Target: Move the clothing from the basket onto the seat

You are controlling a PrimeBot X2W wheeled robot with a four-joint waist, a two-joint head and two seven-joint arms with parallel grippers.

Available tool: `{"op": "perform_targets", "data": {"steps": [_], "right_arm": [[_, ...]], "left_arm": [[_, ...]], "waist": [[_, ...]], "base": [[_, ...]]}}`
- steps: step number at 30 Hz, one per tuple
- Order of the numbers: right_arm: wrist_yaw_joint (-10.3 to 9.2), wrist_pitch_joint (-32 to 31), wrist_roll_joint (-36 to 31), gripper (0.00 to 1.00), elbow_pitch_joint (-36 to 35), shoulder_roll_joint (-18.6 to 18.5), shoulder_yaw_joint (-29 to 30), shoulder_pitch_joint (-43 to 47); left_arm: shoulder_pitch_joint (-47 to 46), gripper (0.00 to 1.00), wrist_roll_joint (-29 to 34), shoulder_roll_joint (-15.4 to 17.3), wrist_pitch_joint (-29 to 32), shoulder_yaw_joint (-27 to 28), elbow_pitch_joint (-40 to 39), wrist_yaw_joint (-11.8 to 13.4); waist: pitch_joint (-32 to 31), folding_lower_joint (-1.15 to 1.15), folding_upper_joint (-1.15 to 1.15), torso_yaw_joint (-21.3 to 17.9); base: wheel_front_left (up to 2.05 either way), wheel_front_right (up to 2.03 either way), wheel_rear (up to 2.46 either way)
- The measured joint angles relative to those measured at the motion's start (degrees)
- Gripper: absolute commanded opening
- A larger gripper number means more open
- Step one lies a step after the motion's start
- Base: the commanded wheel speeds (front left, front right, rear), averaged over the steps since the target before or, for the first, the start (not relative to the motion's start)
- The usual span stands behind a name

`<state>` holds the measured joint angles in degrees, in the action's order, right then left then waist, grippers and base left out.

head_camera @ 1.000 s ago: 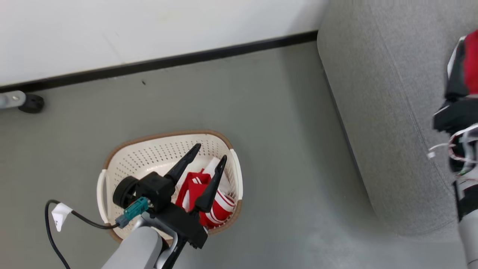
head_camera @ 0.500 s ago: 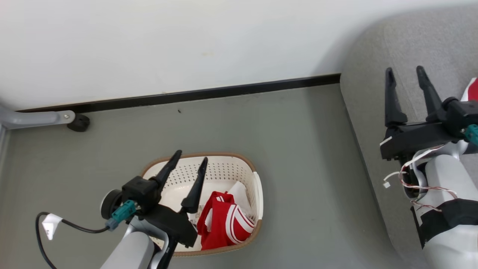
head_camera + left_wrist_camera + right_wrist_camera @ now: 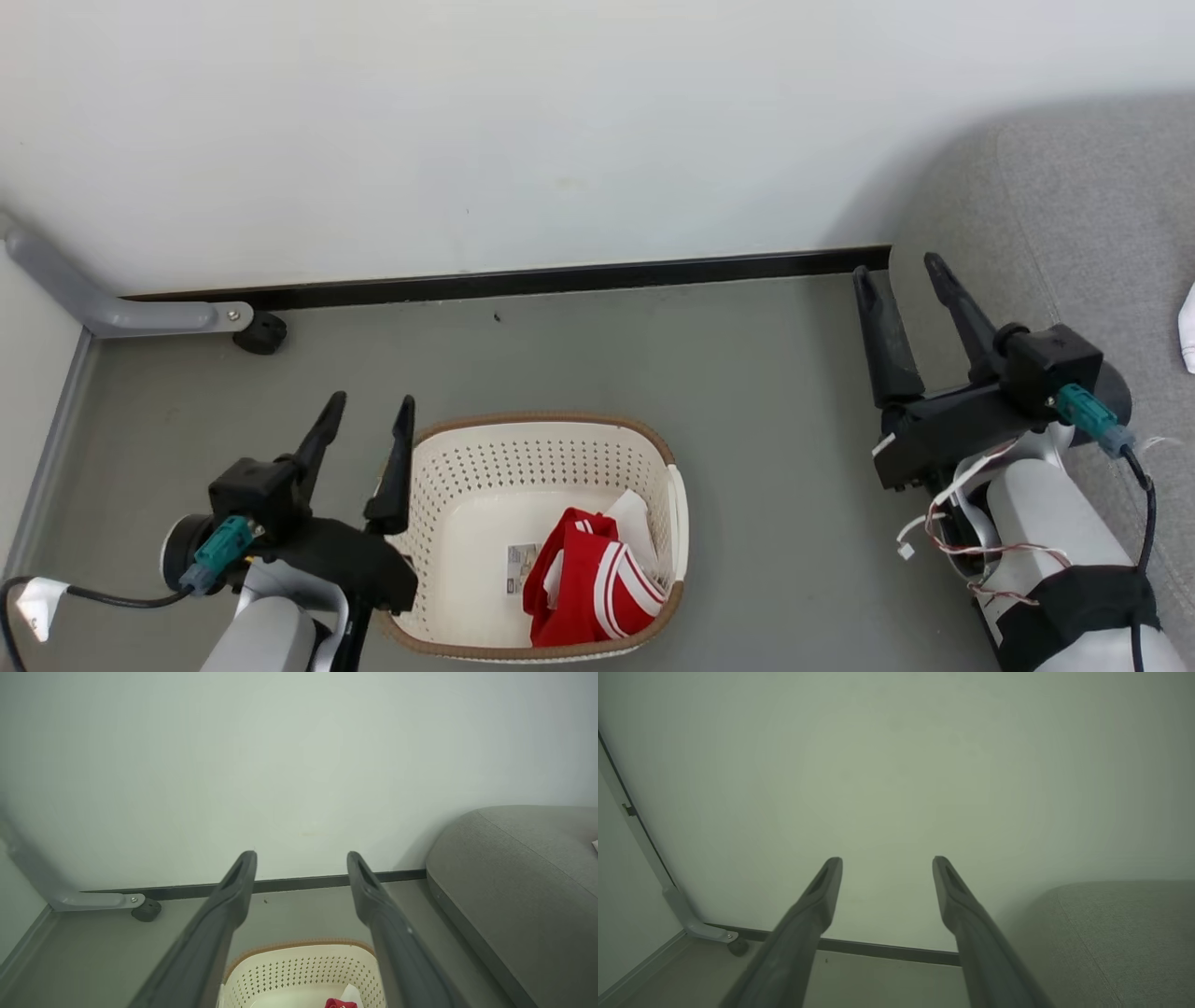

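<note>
Crumpled red clothing [image 3: 588, 590] in perforated plastic basket [image 3: 467, 467] — rounded, brown-rimmed.

The basket [image 3: 541, 457] is made of smooth cream plastic, pierced with small holes; its rim is finished in a brown, woven-looking band. The clothing [image 3: 588, 588] is made of soft red and white cloth. A paper label [image 3: 523, 565] is seen inside. The seat [image 3: 1102, 233] is covered with grey fabric — matt, slightly rough. The fingers of the left gripper [image 3: 373, 399] and the right gripper [image 3: 894, 264] are seen as matt dark plastic.
</note>
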<state>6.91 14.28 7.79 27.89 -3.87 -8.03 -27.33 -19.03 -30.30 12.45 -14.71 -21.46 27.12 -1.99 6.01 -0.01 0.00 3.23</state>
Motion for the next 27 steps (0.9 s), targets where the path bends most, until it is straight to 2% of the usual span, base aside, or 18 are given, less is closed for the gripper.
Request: {"op": "perform_targets", "data": {"steps": [10,17,27], "right_arm": [[0.0,0.0,2.4,1.0,-0.2,0.2,-1.0,5.4],[0.0,0.0,3.9,1.0,-0.2,0.4,-0.6,11.2],[-0.11,0.0,4.4,1.0,-1.5,0.6,-1.7,13.6]], "left_arm": [[2.2,1.0,0.2,0.2,0.0,3.2,0.8,1.6],[7.7,1.0,1.4,0.2,0.0,6.5,1.4,4.1],[11.2,1.0,2.7,0.3,0.0,10.3,1.0,5.8]], "waist": [[-2.1,0.0,0.0,0.5],[-4.4,0.0,0.0,1.2],[-5.8,0.0,0.0,1.4]], "base": [[0.0,0.0,0.0],[0.0,0.0,0.0],[0.0,0.0,0.0]]}}
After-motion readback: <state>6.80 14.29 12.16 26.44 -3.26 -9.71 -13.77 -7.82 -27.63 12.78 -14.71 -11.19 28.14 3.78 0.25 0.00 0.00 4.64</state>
